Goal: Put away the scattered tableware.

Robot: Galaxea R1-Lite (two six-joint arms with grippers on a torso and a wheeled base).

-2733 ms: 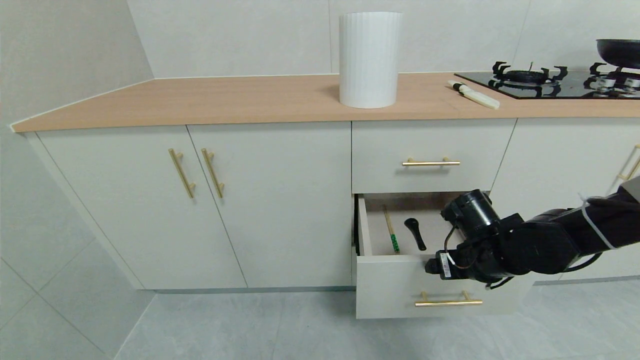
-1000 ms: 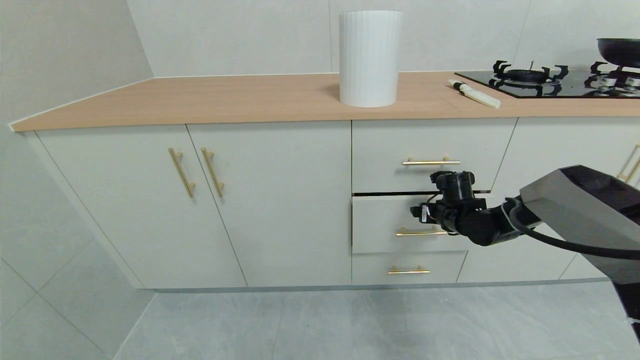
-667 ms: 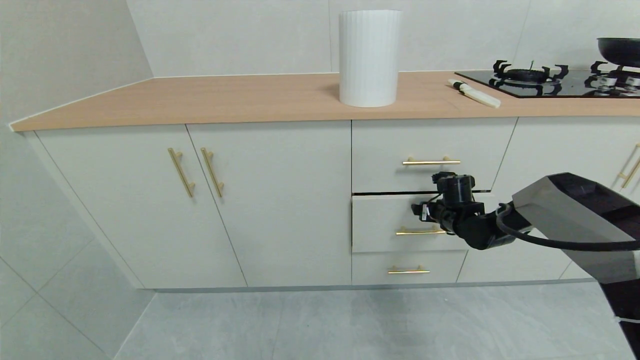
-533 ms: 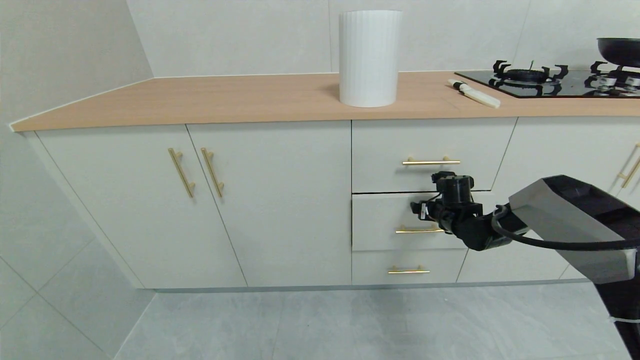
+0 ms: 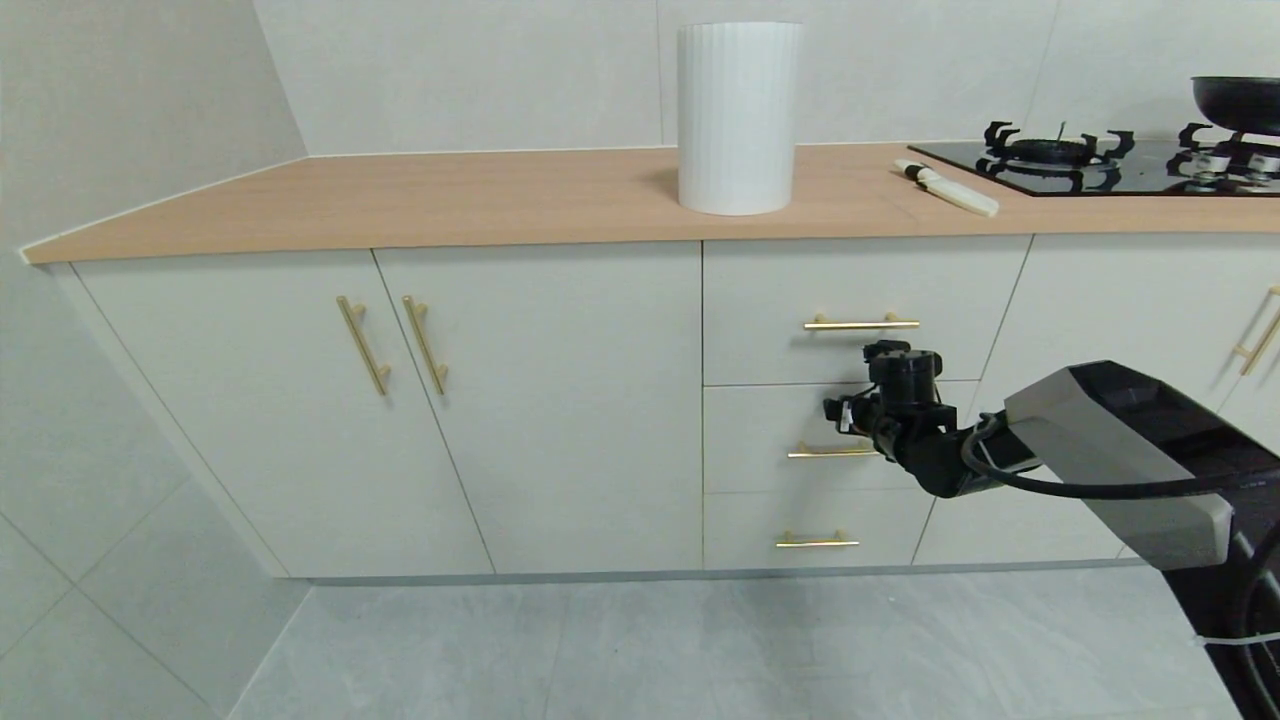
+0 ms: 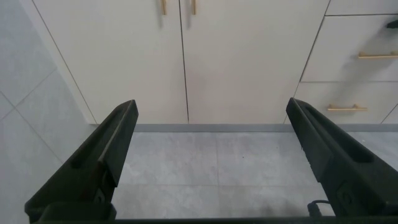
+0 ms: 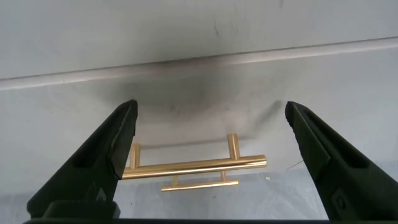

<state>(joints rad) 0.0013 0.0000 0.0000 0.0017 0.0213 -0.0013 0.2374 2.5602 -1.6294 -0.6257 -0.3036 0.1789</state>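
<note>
Head view | middle drawer [image 5: 760,425] now flush shut | right pincer [image 7: 209,115] released | left pincer [image 6: 210,107] released

Everything is lit brightly and evenly. A soft shadow is thrown beside the white cylinder [image 5: 738,118] on the table [image 5: 450,200]; straight lines are bowed near the head view's edges.

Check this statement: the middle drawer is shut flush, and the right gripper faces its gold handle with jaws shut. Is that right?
Not quite. The jaws of the right gripper stand open, as the right wrist view shows. The middle drawer is shut flush, and the gripper faces its gold handle.
</note>
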